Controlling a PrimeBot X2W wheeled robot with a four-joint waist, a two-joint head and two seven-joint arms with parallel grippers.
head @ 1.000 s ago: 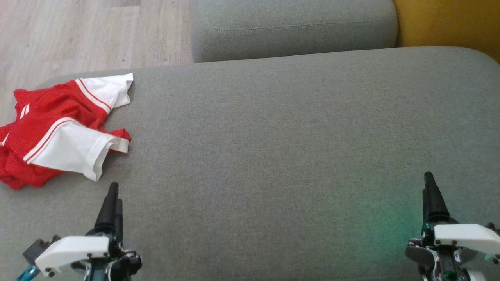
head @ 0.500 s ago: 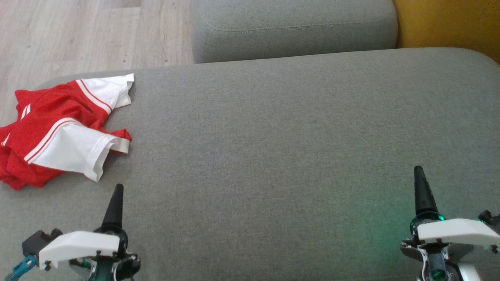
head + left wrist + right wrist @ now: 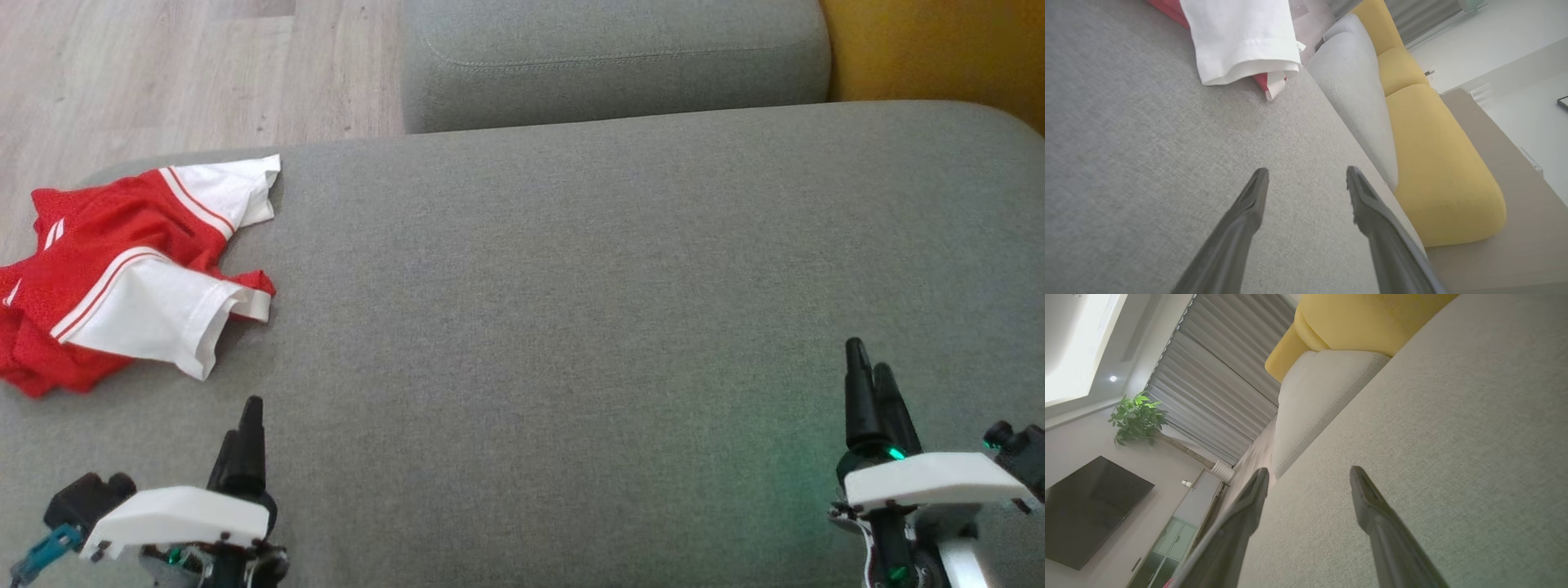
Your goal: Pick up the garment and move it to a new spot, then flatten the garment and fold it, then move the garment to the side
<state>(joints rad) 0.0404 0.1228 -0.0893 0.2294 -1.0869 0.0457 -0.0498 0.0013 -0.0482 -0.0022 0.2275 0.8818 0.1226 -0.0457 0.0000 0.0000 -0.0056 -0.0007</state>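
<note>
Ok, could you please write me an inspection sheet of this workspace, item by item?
Surface: grey fabric sofa cushion, smooth.
Job's things: crumpled red and white mesh garment at its far left edge, not folded.
Clutter: nothing seen.
End effectors: left end effector open, near the garment, not touching; right end effector open, holding nothing.
Cables: nothing seen.
Surroundings: pale wooden floor, second grey cushion, yellow cushion behind.
</note>
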